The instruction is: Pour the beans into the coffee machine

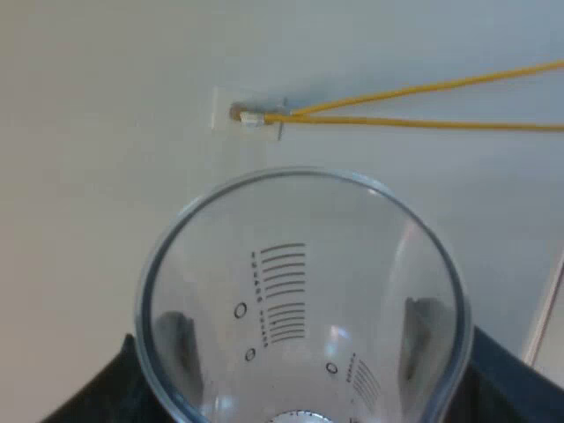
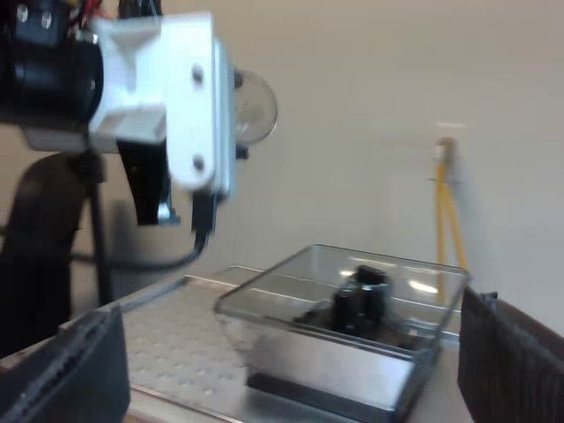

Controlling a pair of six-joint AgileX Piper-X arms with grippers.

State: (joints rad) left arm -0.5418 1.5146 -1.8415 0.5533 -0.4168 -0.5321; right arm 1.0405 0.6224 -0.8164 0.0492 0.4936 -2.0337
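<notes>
Left gripper (image 1: 300,348) pinching a clear, round measuring glass (image 1: 304,291) with black scale marks, raised higher than the transparent box-shaped bean hopper (image 2: 344,326) on the espresso machine's dimpled silver top (image 2: 167,335), right gripper (image 2: 295,366) spread wide, facing the hopper.

A pale wall (image 1: 106,132) carries a small white plate (image 1: 220,110). A plug (image 1: 248,115) sits at the plate, and two yellow cables (image 1: 423,106) run from it, together at the plug and spreading apart farther off. In the right wrist view the yellow cables (image 2: 445,220) hang down the wall.
</notes>
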